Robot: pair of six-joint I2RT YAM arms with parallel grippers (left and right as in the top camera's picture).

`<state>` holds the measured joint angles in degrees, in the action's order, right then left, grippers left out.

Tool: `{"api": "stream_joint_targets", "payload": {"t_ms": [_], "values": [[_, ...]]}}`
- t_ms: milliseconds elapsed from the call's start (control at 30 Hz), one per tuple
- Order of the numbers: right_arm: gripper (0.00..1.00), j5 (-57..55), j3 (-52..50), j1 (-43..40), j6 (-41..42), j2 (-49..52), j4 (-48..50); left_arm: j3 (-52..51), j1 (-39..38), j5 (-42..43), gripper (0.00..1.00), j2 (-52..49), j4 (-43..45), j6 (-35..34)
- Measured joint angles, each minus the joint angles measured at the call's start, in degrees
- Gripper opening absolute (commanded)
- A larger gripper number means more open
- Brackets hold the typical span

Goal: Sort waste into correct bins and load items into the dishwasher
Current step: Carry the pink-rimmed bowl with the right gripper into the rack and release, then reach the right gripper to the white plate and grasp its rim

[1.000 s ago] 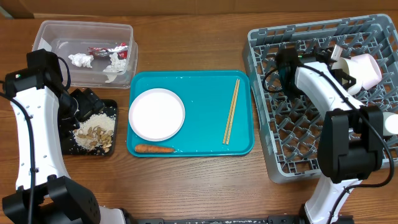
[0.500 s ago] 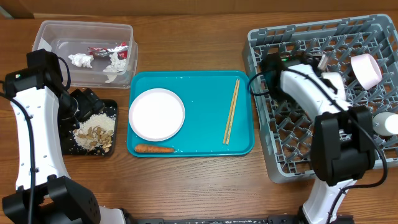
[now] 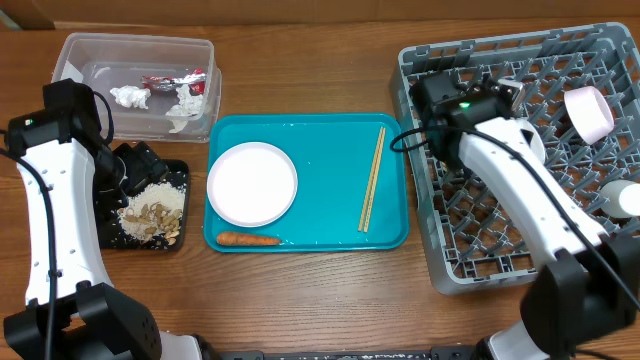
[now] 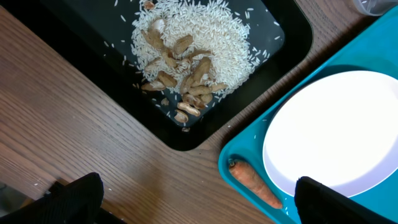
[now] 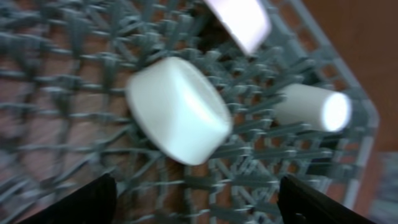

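The chopsticks (image 3: 372,178) lay lengthwise front-to-back on the teal tray (image 3: 320,140), just left of the rack (image 3: 440,270) over which the right pincer (image 5: 199,208) hung apart and empty, so we judged that arm nearer than the left.

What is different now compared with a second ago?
The right gripper has let go of a white bowl, which now sits tilted in the grey dish rack. Its arm has swung back toward the teal tray, jaws open. The left gripper, plate, chopsticks, carrot, clear tub and black tray stayed put.
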<state>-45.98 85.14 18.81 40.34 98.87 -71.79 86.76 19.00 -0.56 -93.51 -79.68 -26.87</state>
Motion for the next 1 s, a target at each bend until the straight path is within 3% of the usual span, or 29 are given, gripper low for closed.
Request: {"api": "stream_joint_targets", "payload": {"t_ms": [200,333,600,800,900,1000], "values": [[0.9,26.73,1.88,2.32,-13.53,-3.69,10.32,0.0,0.0,0.0,1.0,0.0,-0.07,0.0],[0.9,43.06,1.92,7.17,-18.16,-3.67,17.66,0.0,0.0,0.0,1.0,0.0,-0.74,0.0],[0.89,50.95,2.08,17.84,-19.34,4.31,27.67,0.0,0.0,-0.02,1.0,0.0,-1.11,0.0],[0.82,51.63,2.08,21.42,-19.1,13.18,33.27,0.0,0.0,0.0,1.0,0.0,-1.16,0.0],[0.77,51.47,2.08,22.77,-19.06,16.96,34.86,0.0,0.0,0.0,1.0,0.0,-1.2,0.0],[0.62,51.12,2.08,23.71,-18.23,19.69,35.6,0.0,0.0,0.0,1.0,0.0,-1.33,0.0]]}}
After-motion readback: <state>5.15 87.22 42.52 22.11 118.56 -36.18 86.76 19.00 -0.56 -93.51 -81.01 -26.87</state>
